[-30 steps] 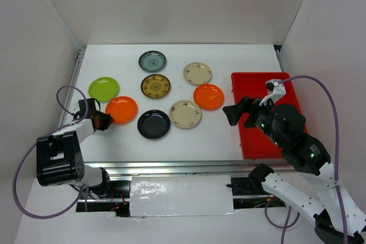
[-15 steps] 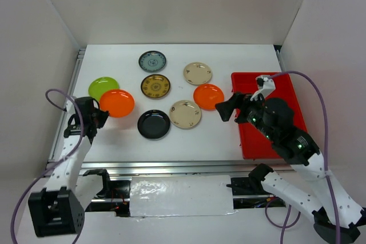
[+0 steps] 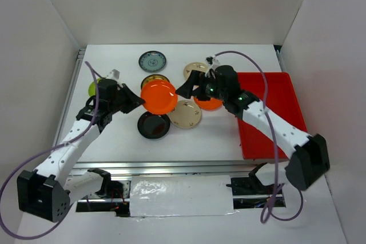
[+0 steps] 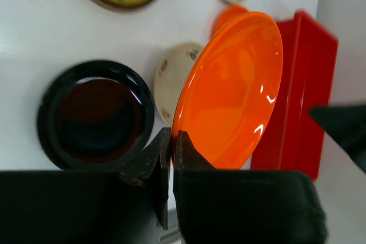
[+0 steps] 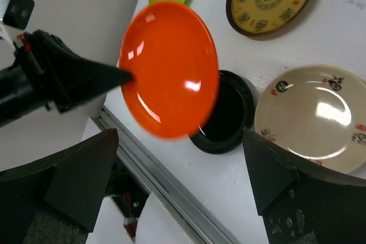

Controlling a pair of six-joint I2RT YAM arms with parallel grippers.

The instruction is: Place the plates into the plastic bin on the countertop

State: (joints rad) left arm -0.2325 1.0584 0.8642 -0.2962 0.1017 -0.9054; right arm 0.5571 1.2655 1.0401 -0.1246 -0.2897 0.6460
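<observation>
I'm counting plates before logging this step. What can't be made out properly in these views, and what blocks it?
Lime green plate: top view, mostly behind the left arm; right wrist view cuts it at the top edge.
Second orange plate: top view, largely under the right arm.
Brown-and-gold plate: top view, partly covered by the held orange plate.
Black plate: right wrist view, partly behind that held plate.

The left gripper [image 3: 140, 99] pinches an orange plate [image 3: 159, 96] by its edge. The right gripper [image 3: 191, 85] is wide open at the plate's 3 o'clock. A black plate [image 3: 152, 126] lies at 6 o'clock. The red bin [image 3: 283, 90] sits farther off at 3 o'clock.
</observation>
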